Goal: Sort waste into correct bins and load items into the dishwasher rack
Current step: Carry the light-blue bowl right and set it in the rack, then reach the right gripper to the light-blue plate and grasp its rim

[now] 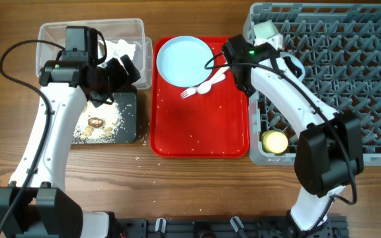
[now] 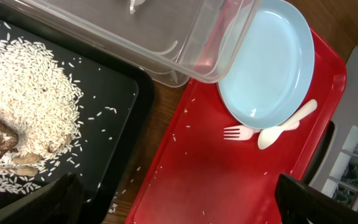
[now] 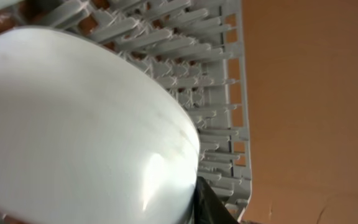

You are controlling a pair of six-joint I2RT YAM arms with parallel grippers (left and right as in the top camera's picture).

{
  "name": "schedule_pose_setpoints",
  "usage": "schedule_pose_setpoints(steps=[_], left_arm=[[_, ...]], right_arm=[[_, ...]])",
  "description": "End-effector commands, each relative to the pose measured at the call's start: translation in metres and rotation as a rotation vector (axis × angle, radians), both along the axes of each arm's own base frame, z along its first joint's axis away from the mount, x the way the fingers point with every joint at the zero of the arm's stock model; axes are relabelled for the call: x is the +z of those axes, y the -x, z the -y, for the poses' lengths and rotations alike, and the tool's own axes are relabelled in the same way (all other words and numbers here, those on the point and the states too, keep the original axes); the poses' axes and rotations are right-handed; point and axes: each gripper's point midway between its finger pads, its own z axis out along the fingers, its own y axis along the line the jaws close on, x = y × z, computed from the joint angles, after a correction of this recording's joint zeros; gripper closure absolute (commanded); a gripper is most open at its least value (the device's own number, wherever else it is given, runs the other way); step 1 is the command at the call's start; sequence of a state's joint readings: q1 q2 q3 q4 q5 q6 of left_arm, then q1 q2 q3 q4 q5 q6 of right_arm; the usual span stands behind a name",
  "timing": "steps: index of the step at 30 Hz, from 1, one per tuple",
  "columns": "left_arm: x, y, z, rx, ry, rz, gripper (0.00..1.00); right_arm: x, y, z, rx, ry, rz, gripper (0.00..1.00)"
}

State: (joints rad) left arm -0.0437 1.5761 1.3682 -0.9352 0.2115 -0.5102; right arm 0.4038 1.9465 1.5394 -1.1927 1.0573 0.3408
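— Pale green bowl [image 3: 86, 124] fills the right wrist view, almost against the lens. What holds it?
— One dark finger [image 3: 211, 202] lies against its lower edge; the other is hidden. Behind the bowl stand the pegs of the dishwasher rack [image 3: 219, 93], with the wooden table [image 3: 316, 93] beyond the rack's wall.
— And the left wrist?
— Left gripper [image 2: 176, 193] is spread wide with nothing between its fingers. It hovers where the black tray [image 2: 117, 106] meets the red tray [image 2: 229, 180]. Food scraps [image 2: 30, 93], mostly rice, lie heaped in the black tray. The clear tub [image 2: 185, 37] overlaps the pale blue plate [image 2: 272, 68] in this view. The fork [image 2: 236, 132] and spoon [image 2: 284, 127] lie on the red tray, and the spoon's handle lies beside the plate's rim.
— From overhead?
— Right gripper [image 1: 263, 34] clasps the bowl over the rack's far-left corner. The yellow cup [image 1: 274, 141] sits in the rack's near-left corner. A white tissue [image 1: 123, 47] lies in the tub.
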Motion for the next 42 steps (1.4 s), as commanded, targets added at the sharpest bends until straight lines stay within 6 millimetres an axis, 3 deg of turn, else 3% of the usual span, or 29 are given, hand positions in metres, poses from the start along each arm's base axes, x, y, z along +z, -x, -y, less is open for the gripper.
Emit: schedule_pose_setpoints(steps=[1,7,12,16,18,20,23,25,26,29,32,37,40,42], left_arm=[[0.013,-0.002,0.0,-0.005,0.006,0.04,0.0],[0.013,-0.002,0.0,-0.005,0.006,0.04,0.0],[0.014,-0.002,0.0,-0.005,0.006,0.04,0.0],[0.013,-0.002,0.0,-0.005,0.006,0.04,0.0],[0.013,-0.002,0.0,-0.005,0.006,0.04,0.0],[0.014,-0.002,0.0,-0.005,0.006,0.04,0.0],[0.014,-0.002,0.0,-0.005,0.006,0.04,0.0],[0.014,-0.002,0.0,-0.005,0.006,0.04,0.0],[0.013,-0.002,0.0,-0.005,0.006,0.04,0.0],[0.013,-0.002,0.0,-0.005,0.006,0.04,0.0],[0.014,-0.002,0.0,-0.005,0.006,0.04,0.0],[0.013,-0.002,0.0,-0.005,0.006,0.04,0.0],[0.014,-0.002,0.0,-0.005,0.006,0.04,0.0],[0.013,-0.002,0.0,-0.005,0.006,0.04,0.0]], right_arm=[[-0.031,0.012,-0.02,0.015,-0.129,-0.109,0.79],[-0.034,0.019,-0.048,0.083,-0.184,-0.157,0.67],[-0.026,0.023,-0.069,0.134,-0.202,-0.167,0.32],[-0.021,0.022,-0.075,0.144,-0.229,-0.162,0.2],[-0.012,0.017,-0.092,0.155,-0.35,-0.136,0.1],[-0.009,0.011,-0.12,0.181,-0.522,-0.117,0.0],[-0.008,-0.004,-0.201,0.329,-0.939,-0.114,0.0],[-0.008,-0.017,-0.239,0.419,-1.118,-0.088,0.01],[-0.01,-0.03,-0.25,0.403,-1.171,-0.027,0.07],[-0.03,-0.065,-0.251,0.234,-1.214,0.161,0.21],[-0.053,-0.083,-0.251,0.141,-1.224,0.242,0.27],[-0.106,-0.096,-0.229,-0.001,-1.188,0.248,0.31],[-0.123,-0.105,-0.206,-0.059,-1.169,0.252,0.33],[-0.132,-0.108,-0.201,-0.074,-1.181,0.241,0.36]])
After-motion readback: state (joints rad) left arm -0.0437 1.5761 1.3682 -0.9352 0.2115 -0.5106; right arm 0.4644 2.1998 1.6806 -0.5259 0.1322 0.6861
